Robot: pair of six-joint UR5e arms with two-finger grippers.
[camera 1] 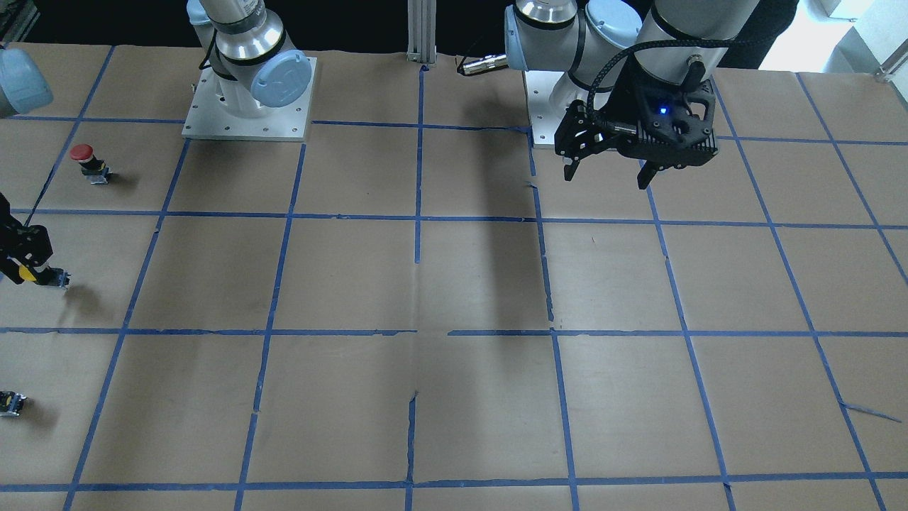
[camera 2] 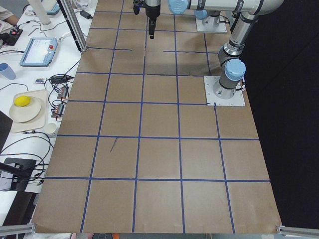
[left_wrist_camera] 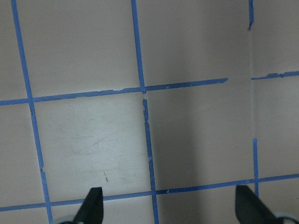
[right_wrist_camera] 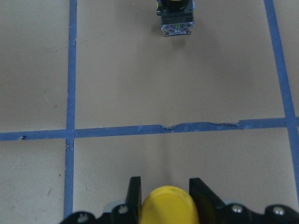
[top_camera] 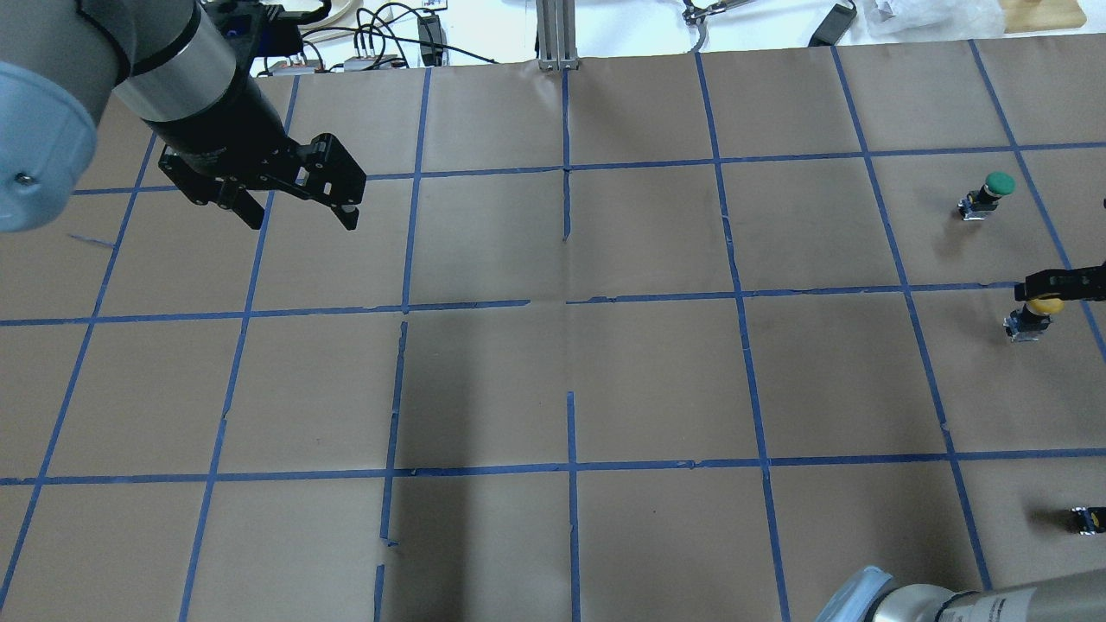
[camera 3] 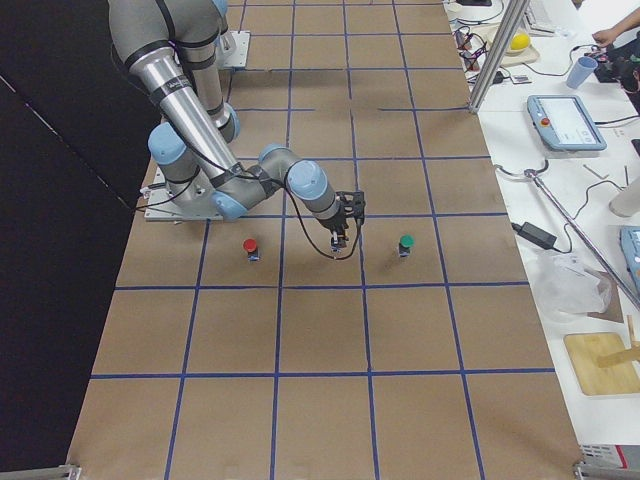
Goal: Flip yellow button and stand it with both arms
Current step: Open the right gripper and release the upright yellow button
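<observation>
The right pincer (right_wrist_camera: 167, 189) is closed on the round yellow cap of the small yellow push-button with a blocky black-grey base (top_camera: 1032, 315), one black finger each side; the base sits just below its tips, by the brown paper-covered counter (top_camera: 657, 380). The left pincer (top_camera: 302, 223) hangs wide open, holding nothing, well apart from it.

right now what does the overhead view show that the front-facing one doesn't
Only overhead: the green button, standing beyond the yellow one.
Only front-facing: the red button and the right arm's base plate.
Both: the right gripper shut on the cap of the yellow button at the view's edge, the open left gripper far from all the buttons, and the small block.
</observation>
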